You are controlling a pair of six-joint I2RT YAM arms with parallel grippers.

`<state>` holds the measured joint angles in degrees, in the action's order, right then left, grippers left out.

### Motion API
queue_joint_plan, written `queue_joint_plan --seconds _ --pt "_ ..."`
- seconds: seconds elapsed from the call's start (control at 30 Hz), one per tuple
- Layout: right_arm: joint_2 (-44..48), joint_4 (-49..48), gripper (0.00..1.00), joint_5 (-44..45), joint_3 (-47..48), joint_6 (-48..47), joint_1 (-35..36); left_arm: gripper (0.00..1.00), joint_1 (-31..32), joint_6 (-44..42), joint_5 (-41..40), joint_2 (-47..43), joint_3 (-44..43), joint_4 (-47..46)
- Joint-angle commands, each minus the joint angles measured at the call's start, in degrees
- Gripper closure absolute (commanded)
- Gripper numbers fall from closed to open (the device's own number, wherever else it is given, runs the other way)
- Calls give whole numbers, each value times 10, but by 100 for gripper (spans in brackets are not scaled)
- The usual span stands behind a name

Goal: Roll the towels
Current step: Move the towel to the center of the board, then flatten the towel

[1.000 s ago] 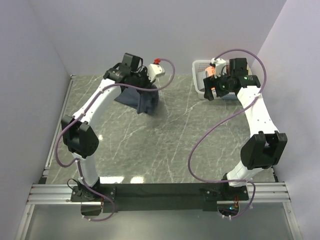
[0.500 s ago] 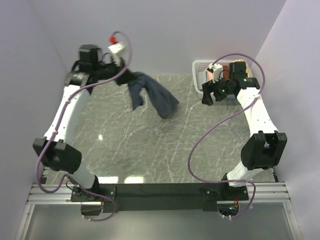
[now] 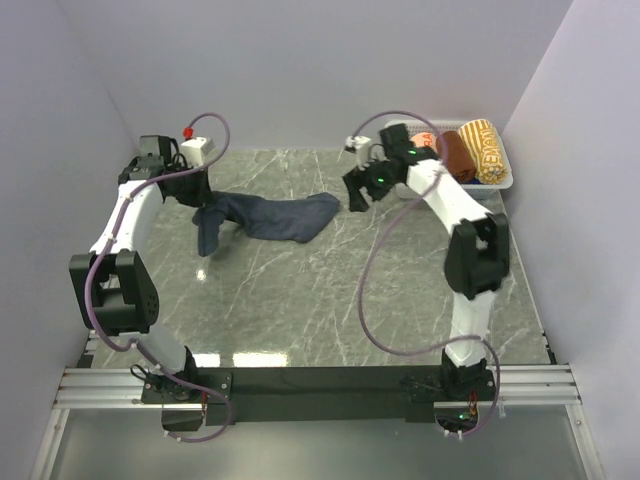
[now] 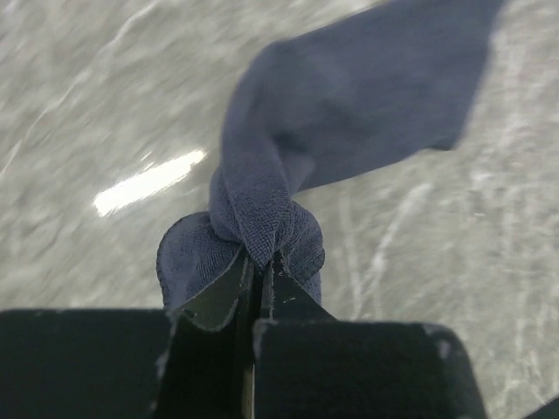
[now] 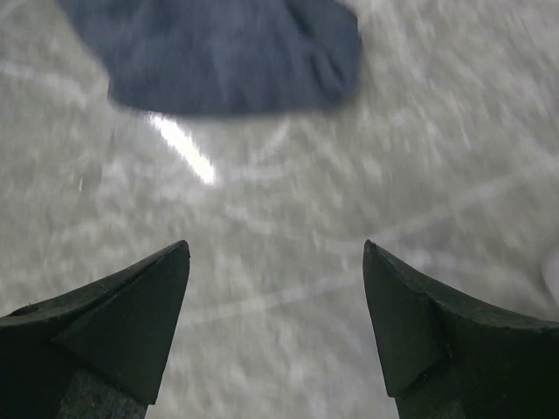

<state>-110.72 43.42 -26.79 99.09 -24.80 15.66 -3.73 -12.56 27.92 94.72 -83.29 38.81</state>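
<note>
Dark navy towel: I judge it soft, light and limp. It drapes and bunches, and the pile should grip well. It is best taken at a corner or hem, pinching few layers.

My left claw is clamped tight on a bunched end. The rest lies stretched across the table near its far edge, left of centre.

My right claw stands wide and empty, hovering just short of the free end.

Half a second ago the towel hung airborne from my left claw; now it is laid out. My right arm has left the white basket at the far right corner.
</note>
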Motion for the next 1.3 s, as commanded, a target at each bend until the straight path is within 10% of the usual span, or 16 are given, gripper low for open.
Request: queue_joint_plan --seconds 0.0,0.47,0.77,0.83,0.9,1.27 --pt "-75 -29 14 20 82 50 24 96 -17 0 -35 -1 1 -2" --pt "-266 -36 14 53 246 105 75 92 -32 -16 -15 35 -33 53" --pt "-298 15 54 26 289 103 85 93 -40 -25 -3 61 -93 89" --pt "-293 30 82 17 278 94 85 93 -41 -26 1 70 -101 90" --pt "-280 44 100 22 268 84 84 96 -42 -27 5 75 -107 90" --pt "65 180 100 -9 74 -1 -6 99 -44 -156 88 -6 -76 160"
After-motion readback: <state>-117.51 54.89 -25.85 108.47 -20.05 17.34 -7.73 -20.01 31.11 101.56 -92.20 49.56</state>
